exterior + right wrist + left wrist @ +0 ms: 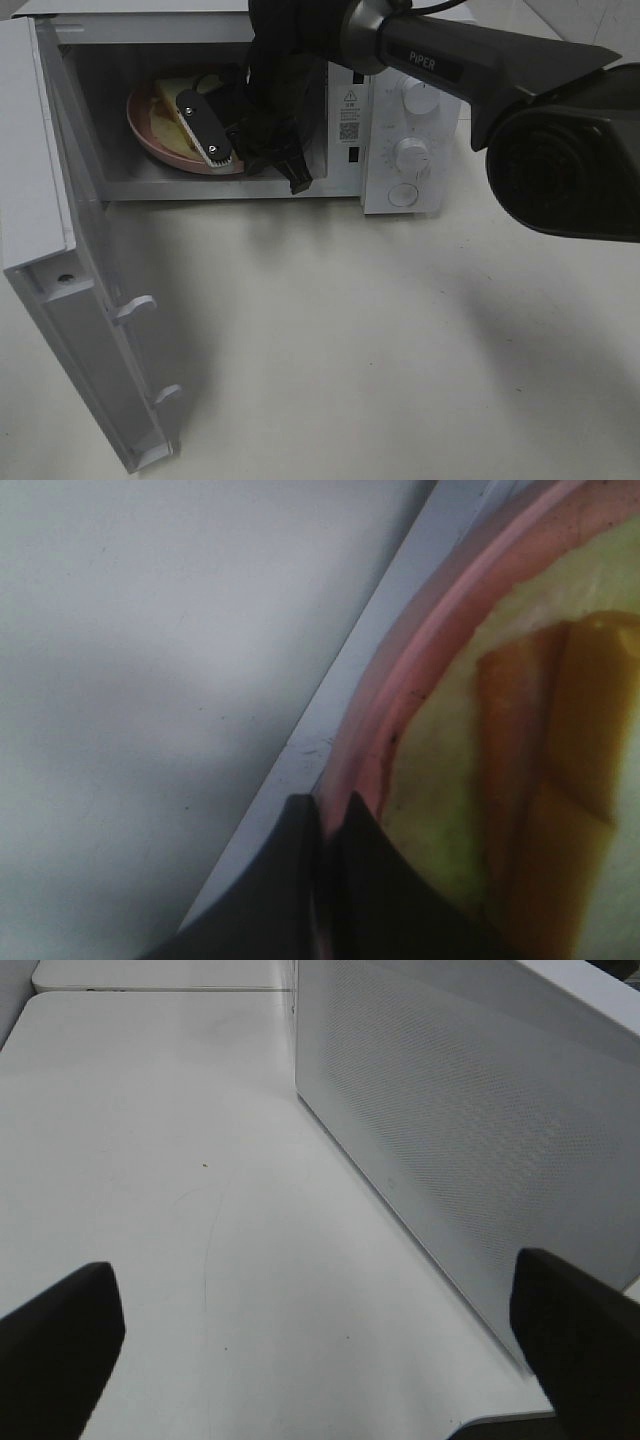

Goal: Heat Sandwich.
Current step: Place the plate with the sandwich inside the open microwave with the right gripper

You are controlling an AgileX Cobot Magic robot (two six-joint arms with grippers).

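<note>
Yr right arm (520, 70) looms closest, reaching into the open microwave (400, 120). Right gripper (330, 805) fingers are pinched on the rim of the pink plate (400, 680). Sandwich (560, 780) sits on that plate inside the oven. Left gripper (315, 1265) hangs w/ fingers wide apart over the table (150, 1160), beside a perforated white panel (450, 1110).

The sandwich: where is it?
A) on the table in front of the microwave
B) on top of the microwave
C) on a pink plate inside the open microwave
C: the sandwich lies on the pink plate inside the microwave, whose door stands open.
</note>
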